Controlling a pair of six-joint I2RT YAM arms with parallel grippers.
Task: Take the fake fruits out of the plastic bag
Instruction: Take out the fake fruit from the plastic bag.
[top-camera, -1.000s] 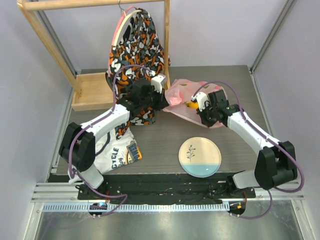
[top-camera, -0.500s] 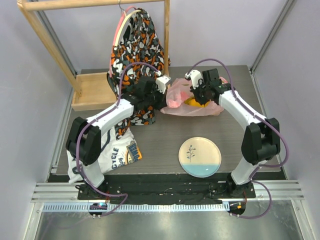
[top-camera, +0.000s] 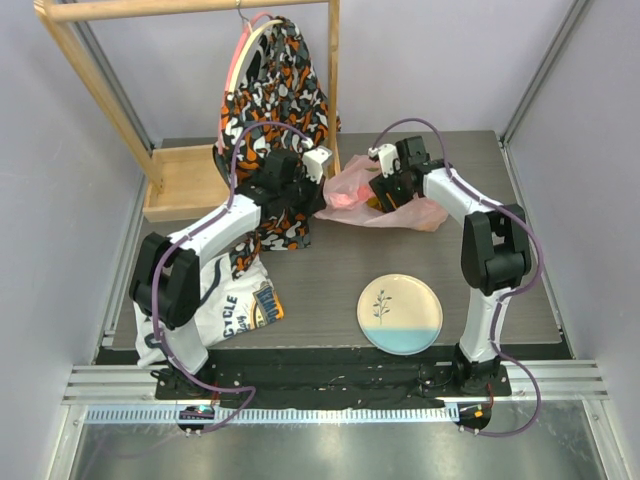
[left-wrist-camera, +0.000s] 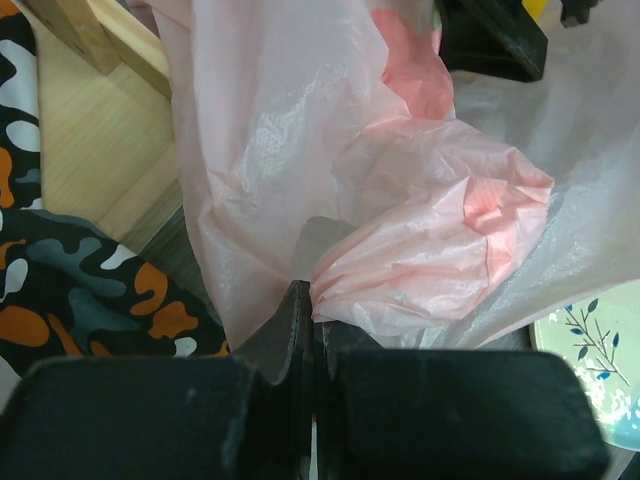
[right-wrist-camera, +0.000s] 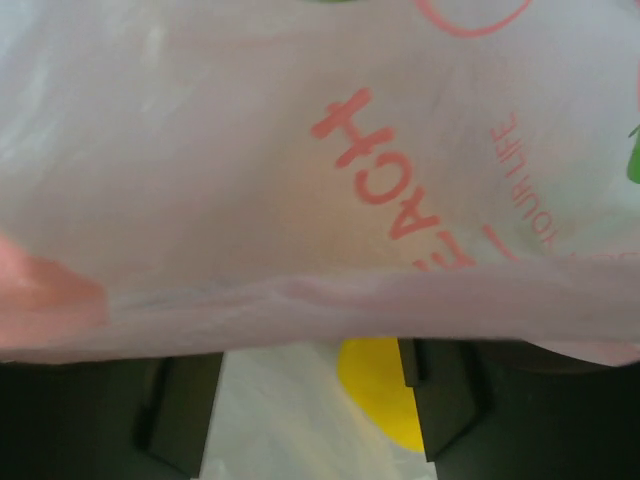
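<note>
We log the white-and-black left arm (top-camera: 215, 238) stretched forward and to the right, its black two-finger left gripper (left-wrist-camera: 305, 300) pinched tight on a fold of the translucent pink plastic bag (left-wrist-camera: 400, 250). The white-and-black right arm (top-camera: 458, 200) rises steeply, forearm angled left. Its black right gripper (right-wrist-camera: 310, 375) has its fingers (right-wrist-camera: 180, 405) spread apart.

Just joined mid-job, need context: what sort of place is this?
Probably a robot lab test cell, not a home: grey walls, an aluminium mounting rail, and a staged wooden clothes rack on the table.
</note>
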